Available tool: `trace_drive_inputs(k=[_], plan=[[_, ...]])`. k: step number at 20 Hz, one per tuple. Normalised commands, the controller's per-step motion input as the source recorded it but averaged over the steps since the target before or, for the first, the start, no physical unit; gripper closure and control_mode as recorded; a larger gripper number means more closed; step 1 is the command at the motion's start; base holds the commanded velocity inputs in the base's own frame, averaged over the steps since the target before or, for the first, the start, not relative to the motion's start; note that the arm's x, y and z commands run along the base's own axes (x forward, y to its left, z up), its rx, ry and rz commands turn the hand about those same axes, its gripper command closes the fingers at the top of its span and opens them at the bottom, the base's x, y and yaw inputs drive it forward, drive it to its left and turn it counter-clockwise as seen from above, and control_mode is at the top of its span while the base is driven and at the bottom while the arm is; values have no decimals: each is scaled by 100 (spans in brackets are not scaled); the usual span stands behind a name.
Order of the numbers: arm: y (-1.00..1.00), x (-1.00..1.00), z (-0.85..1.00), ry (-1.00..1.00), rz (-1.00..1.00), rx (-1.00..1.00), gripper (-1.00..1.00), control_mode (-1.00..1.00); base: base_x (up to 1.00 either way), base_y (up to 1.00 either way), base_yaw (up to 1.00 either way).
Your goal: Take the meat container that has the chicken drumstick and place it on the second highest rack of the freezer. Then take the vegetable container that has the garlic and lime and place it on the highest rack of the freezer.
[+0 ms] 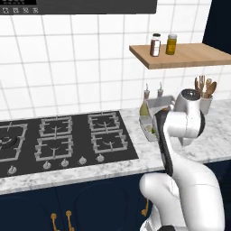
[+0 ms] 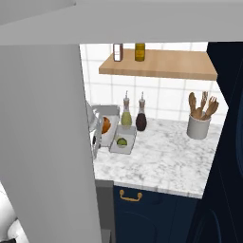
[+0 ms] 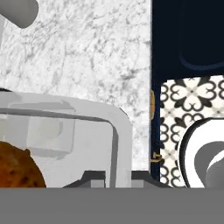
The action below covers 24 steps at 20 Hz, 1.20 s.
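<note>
Where I look: as the arm bends over the marble worktop (image 1: 216, 135), much of what matters sits behind it.
Claw: in the hand view its two dark finger tips (image 3: 94, 178) straddle the rim of the meat container (image 3: 87, 131), one inside the wall and one outside; whether they press the wall I cannot tell.
Meat container: a pale grey tray, lifted off the marble as far as I can judge; in the right base view it is half hidden by the grey freezer door (image 2: 42, 142).
Chicken drumstick: (image 3: 17, 168) orange-brown, cut off by the left and bottom edges of the hand view; in the right base view a sliver shows inside the tray (image 2: 106, 124).
Vegetable container: (image 2: 122, 144) on the worktop, just in front of the two bottles (image 2: 134, 116) by the back wall.
Lime: (image 2: 122, 141) green, lying in that tray.
Garlic: I cannot make it out.
Freezer racks: hidden behind the door.
Elsewhere: utensil pot (image 2: 198, 126) near the worktop's back right corner; wooden shelf (image 2: 161, 66) carrying two jars.
</note>
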Motion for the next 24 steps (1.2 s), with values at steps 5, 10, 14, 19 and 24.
trace_drive_inputs(k=[5,10,14,19,24], plan=[[40,-11,13,0,-8,20,100,-100,0,0,0],[0,-39,-6,-18,1,25,100,-100,0,0,0],[25,-25,-1,-4,0,-2,100,-100,0,0,0],[1,0,0,0,0,0,100,-100,0,0,0],[0,-3,-1,0,0,0,100,100,-53,5,0]])
